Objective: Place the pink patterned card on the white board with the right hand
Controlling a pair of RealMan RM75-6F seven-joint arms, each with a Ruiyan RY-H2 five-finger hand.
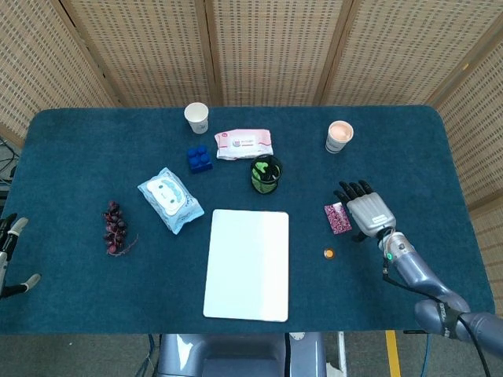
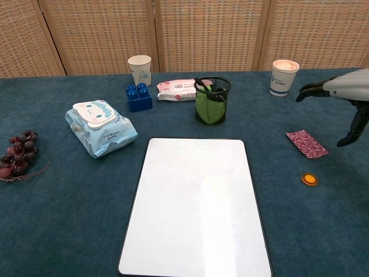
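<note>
The pink patterned card (image 1: 338, 217) (image 2: 307, 143) lies flat on the blue cloth, right of the white board (image 1: 247, 264) (image 2: 197, 205). My right hand (image 1: 366, 210) (image 2: 341, 95) hovers just right of the card, above the cloth, with its fingers spread and nothing in them. It does not touch the card. My left hand (image 1: 11, 253) shows only at the left edge of the head view, off the table, and it is open and empty.
A small orange disc (image 1: 329, 253) (image 2: 309, 179) lies near the card. A black mesh pen holder (image 1: 266, 173), a filled paper cup (image 1: 339, 136), wipes packs (image 1: 170, 199), a blue block (image 1: 200, 159), an empty cup (image 1: 196, 118) and grapes (image 1: 115, 228) stand around the board.
</note>
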